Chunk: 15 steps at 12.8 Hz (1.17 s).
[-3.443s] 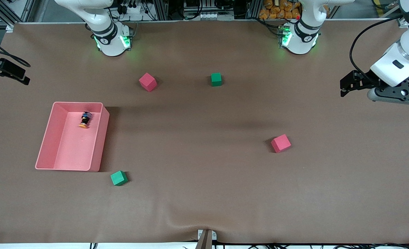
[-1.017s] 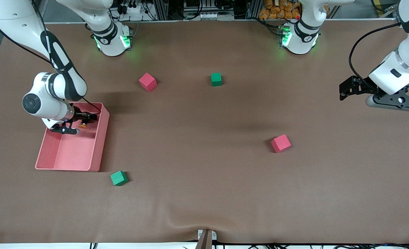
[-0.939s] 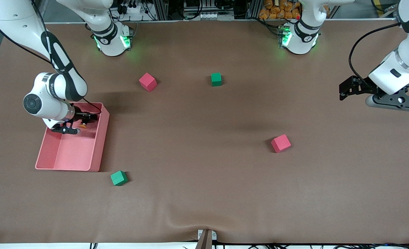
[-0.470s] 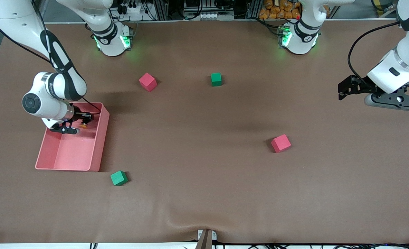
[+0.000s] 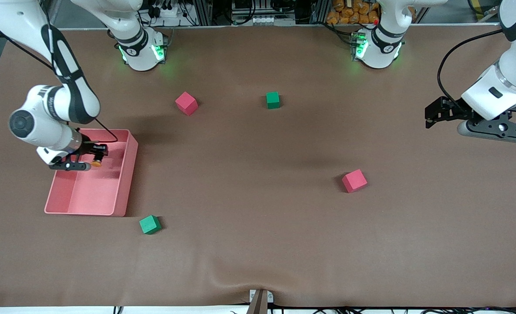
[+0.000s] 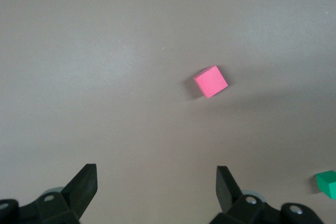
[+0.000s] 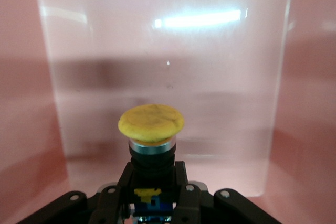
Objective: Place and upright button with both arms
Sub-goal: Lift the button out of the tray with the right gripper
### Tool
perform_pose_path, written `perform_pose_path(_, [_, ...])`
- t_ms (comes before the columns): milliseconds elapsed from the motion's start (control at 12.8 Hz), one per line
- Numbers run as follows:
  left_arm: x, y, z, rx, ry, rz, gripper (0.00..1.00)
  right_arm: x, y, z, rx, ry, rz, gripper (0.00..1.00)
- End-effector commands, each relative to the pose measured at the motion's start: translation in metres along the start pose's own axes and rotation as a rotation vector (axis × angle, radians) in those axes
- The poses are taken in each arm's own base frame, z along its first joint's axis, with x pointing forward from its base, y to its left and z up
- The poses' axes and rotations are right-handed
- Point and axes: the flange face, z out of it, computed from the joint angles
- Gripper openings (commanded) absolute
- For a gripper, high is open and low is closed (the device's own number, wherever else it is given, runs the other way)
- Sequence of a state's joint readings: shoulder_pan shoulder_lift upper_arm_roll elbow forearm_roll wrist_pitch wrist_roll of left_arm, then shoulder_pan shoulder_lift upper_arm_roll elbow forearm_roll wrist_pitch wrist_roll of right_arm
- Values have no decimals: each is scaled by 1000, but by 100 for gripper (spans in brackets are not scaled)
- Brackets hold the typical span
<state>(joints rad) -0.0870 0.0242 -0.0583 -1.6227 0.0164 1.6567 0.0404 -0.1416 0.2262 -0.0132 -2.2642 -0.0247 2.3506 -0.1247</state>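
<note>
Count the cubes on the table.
4: red cube and green cube near the bases; another red toward the left arm's end; another green beside the bin.

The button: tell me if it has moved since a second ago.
Yes. The button, clamped in the right end effector, has shifted away from the pink bin's wall nearest the cubes.

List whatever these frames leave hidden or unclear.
- Front view: the button is tiny; only its orange cap shows beside the right gripper over the pink bin.
- Right wrist view: its body is cut off by the edge.
- Left wrist view: the left gripper base is cut off.
</note>
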Motion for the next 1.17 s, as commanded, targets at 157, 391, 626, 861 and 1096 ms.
perform_pose_path(157, [3,1,-6,19,-1,21,100,40,-52,-116,-21,-69,-166,0])
perform_pose_path(391, [3,0,-6,19,-1,19,100,57,-143,-157,-41,-12,-301,0])
perform_pose_path(626, [3,2,-6,19,-1,21,100,75,-247,-158,33,23,-384,0])
perform_pose_path(861, [3,2,-6,19,-1,21,100,92,-331,-135,98,19,-360,0])
perform_pose_path(1096, [4,2,-6,19,-1,21,100,81,-425,-102,74,94,-414,0])
